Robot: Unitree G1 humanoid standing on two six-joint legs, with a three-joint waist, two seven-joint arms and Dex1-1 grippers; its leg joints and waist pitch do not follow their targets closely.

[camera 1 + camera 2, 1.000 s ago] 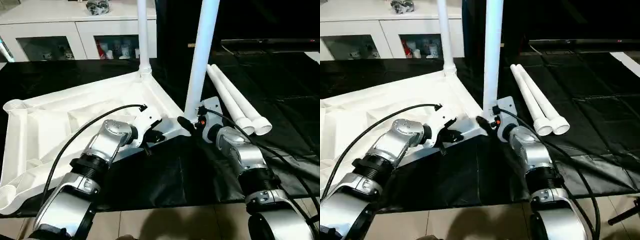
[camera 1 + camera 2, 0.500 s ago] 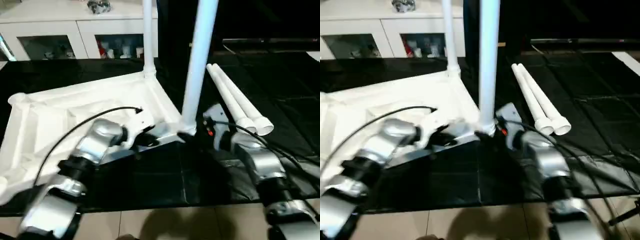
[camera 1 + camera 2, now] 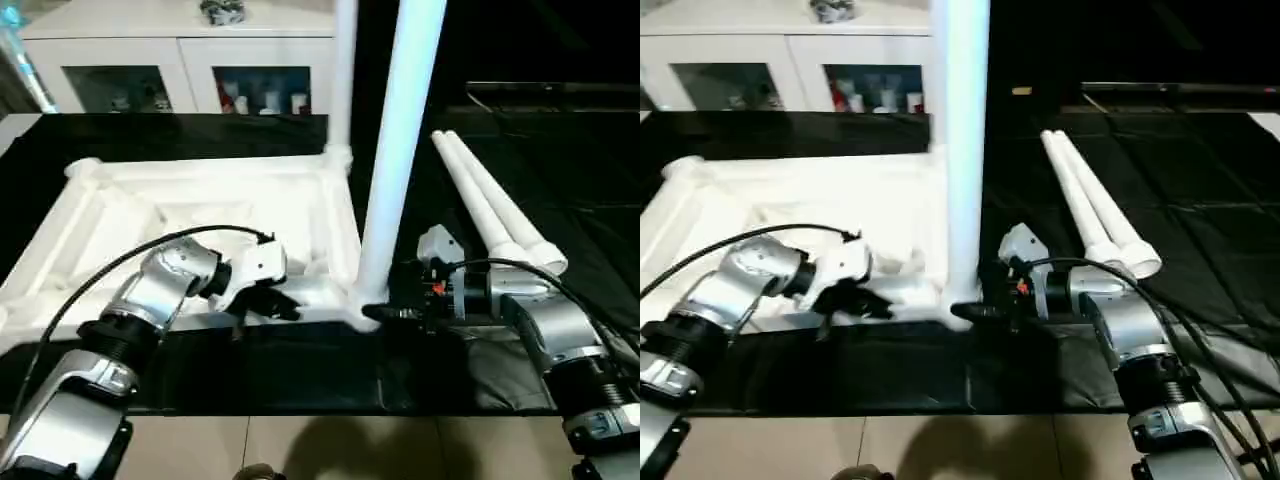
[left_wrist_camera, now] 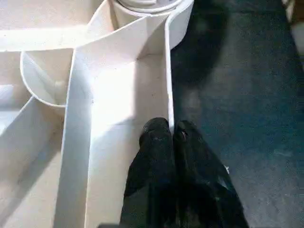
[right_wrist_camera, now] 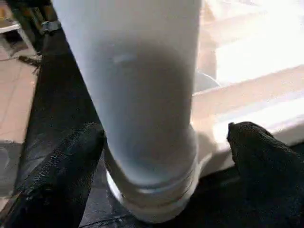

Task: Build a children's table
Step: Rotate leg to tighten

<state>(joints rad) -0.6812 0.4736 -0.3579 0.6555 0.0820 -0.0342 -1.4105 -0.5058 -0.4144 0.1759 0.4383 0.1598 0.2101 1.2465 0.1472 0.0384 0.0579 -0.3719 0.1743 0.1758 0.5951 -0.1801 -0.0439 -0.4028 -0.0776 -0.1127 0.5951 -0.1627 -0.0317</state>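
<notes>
We are clamping our left jaws (image 4: 172, 134) onto the near rim of the upturned table top (image 3: 190, 205) at five o'clock, while our right jaws (image 5: 161, 142) are spreading around the upright leg (image 3: 392, 170) at its near corner socket.

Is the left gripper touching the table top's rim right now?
Touching. In the left wrist view, the left gripper is pinched shut on the table top's thin rim wall, one finger each side.

You're looking at a black mat (image 3: 300, 365) on a work table (image 3: 330, 445), the upturned white tabletop (image 3: 190, 215) lying on it, two loose legs (image 3: 490, 205) side by side to its right.
</notes>
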